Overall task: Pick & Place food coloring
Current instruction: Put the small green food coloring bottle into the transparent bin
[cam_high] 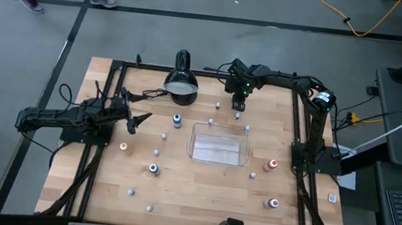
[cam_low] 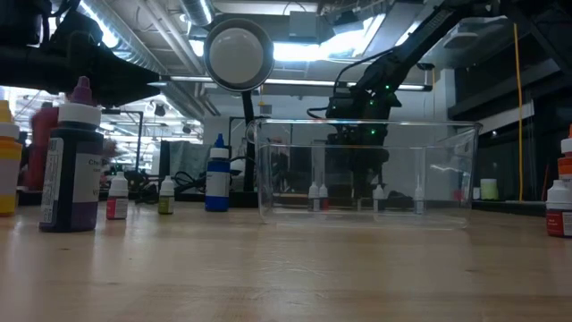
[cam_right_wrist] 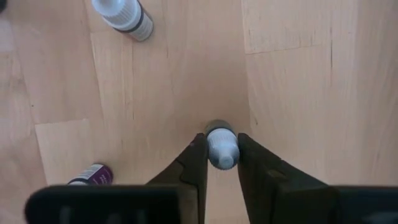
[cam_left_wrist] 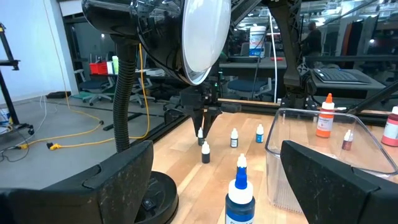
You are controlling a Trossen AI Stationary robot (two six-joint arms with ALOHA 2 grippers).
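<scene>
1. Right gripper [cam_high: 238, 107] in the high view is at the far side of the table [cam_high: 200, 195], just behind the clear tray [cam_high: 218, 144]; it points down on one small bottle there, probably because that one is close to the tray. Other food coloring bottles [cam_high: 153, 169] stand scattered around the tray. The left gripper [cam_high: 137, 119] waits at the left side, with its fingers wide apart
2. Low view: the tray [cam_low: 366, 170] looks empty, so I judge the task is near its beginning; the right arm stands behind it
3. Left wrist view: a blue-topped bottle [cam_left_wrist: 240, 193] stands just in front of the open left fingers [cam_left_wrist: 118, 171], not held
4. Right wrist view: the right gripper [cam_right_wrist: 221, 152] is closed on a pale small bottle [cam_right_wrist: 221, 146], gripping its cap from both sides so that it can be lifted upright
</scene>
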